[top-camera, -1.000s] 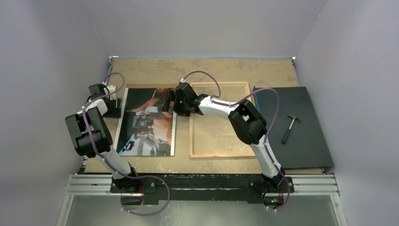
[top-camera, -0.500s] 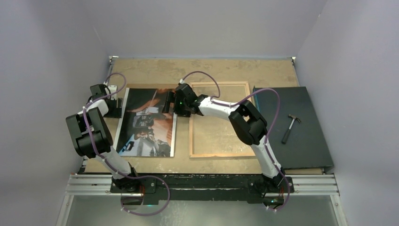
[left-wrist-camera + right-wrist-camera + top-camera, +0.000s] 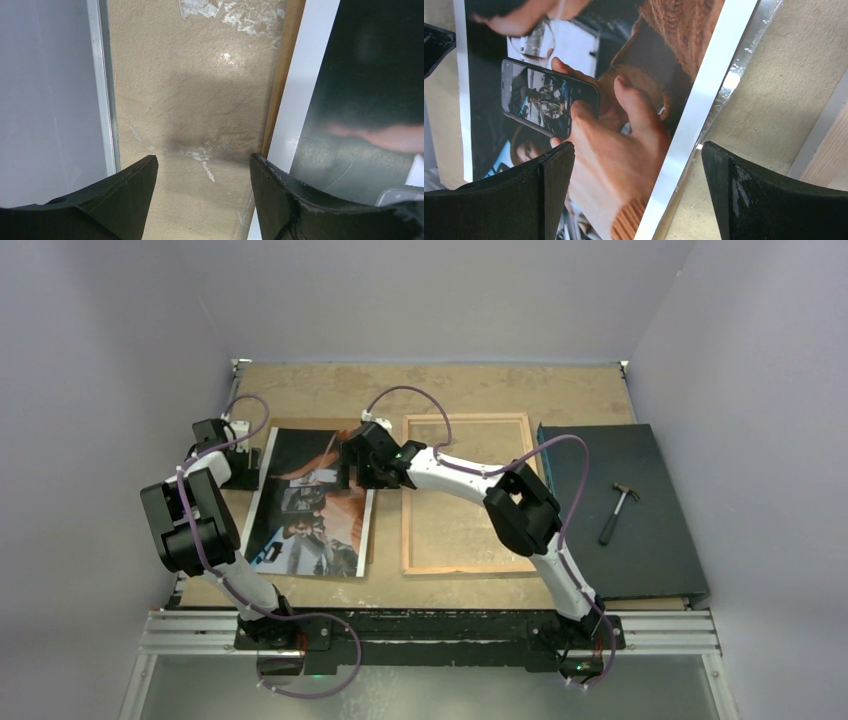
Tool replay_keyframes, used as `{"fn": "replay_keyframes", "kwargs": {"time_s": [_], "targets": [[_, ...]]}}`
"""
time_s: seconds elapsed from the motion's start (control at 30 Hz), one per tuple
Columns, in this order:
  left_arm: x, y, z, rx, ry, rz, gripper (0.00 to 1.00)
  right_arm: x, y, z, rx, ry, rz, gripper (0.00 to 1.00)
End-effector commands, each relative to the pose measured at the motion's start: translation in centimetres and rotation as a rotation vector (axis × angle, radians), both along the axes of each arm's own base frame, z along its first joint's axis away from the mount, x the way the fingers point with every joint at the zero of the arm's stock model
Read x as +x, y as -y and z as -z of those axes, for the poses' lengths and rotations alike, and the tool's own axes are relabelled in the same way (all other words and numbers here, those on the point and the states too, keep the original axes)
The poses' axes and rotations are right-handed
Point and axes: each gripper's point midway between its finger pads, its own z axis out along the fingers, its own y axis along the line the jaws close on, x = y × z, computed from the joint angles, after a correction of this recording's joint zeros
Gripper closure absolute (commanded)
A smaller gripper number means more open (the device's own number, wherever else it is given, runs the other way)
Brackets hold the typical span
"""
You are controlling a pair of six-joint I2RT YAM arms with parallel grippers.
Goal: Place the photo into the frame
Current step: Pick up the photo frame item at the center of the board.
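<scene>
The photo [image 3: 310, 510], a dark print with an orange-brown hand and a phone, lies flat on the left half of the table. The frame [image 3: 406, 510] lies wood side up just to its right, a strip of table between them. My right gripper [image 3: 349, 470] hovers open over the photo's upper right part. In the right wrist view its jaws [image 3: 638, 192] straddle the photo's white right border [image 3: 696, 112], nothing gripped. My left gripper [image 3: 246, 472] stands open beside the photo's left edge. In the left wrist view it [image 3: 202, 195] is over bare table, the photo [image 3: 370, 90] to its right.
A dark mat [image 3: 655, 550] with a hammer [image 3: 618, 506] lies at the right. A brown board edge [image 3: 283, 75] and a clear sheet edge [image 3: 746, 52] peek out from under the photo. The table's metal rim [image 3: 103, 90] runs just left of my left gripper. Walls enclose three sides.
My right gripper has turned a little, staying over the photo's upper right part. The photo's lower right corner has shifted slightly left. The left arm has stayed put.
</scene>
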Motion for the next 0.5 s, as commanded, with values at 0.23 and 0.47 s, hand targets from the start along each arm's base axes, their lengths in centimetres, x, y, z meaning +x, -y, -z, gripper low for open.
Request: {"fn": "replay_keyframes", "kwargs": {"time_s": [0.23, 0.47], "targets": [[-1.0, 2.8, 1.0, -0.094, -0.028, 0.040, 0.34, -2.4, -3.4, -7.1, 0.265, 0.067, -0.141, 0.01], [-0.8, 2.8, 0.9, -0.092, -0.029, 0.047, 0.35, -5.0, -4.5, -15.6, 0.659, 0.102, -0.278, 0.01]]}}
